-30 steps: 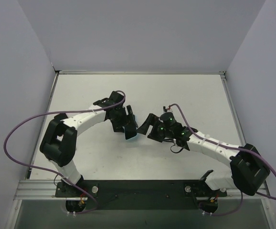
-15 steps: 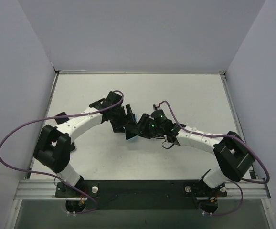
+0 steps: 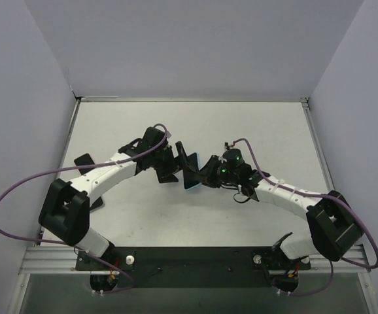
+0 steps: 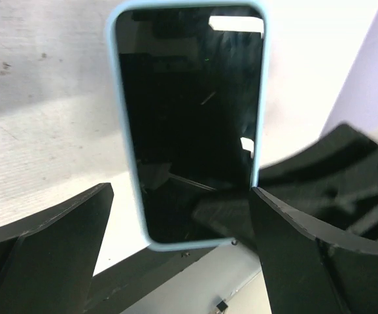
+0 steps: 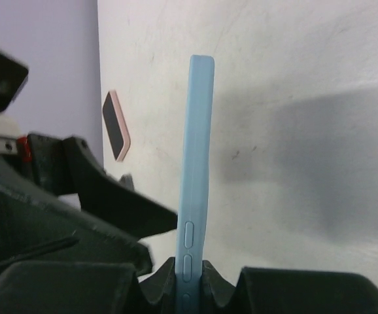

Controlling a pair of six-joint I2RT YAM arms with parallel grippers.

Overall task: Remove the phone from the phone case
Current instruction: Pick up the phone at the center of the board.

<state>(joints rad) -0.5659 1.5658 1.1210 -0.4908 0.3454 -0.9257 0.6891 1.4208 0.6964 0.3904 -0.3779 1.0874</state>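
Seen from the left wrist, the phone (image 4: 189,118) shows its dark screen to the camera. It sits inside the blue phone case (image 4: 114,98). Its long side runs straight away from the left gripper (image 4: 181,191). That gripper's jaws are wide open, one on each side of the near end. One finger is apart from the case, and the other is just beside its edge.

Seen from the right wrist, the case shows only its thin side, with the buttons low down. The right gripper (image 5: 189,275) is closed tight on that near end and pinches the front and back. The long side points straight away from it.

Seen from the top, both grippers meet over the middle of the table (image 3: 261,124), with the phone between them. I think it is held up off the table. The right arm holds it, so the free left one is best placed to push the phone out.
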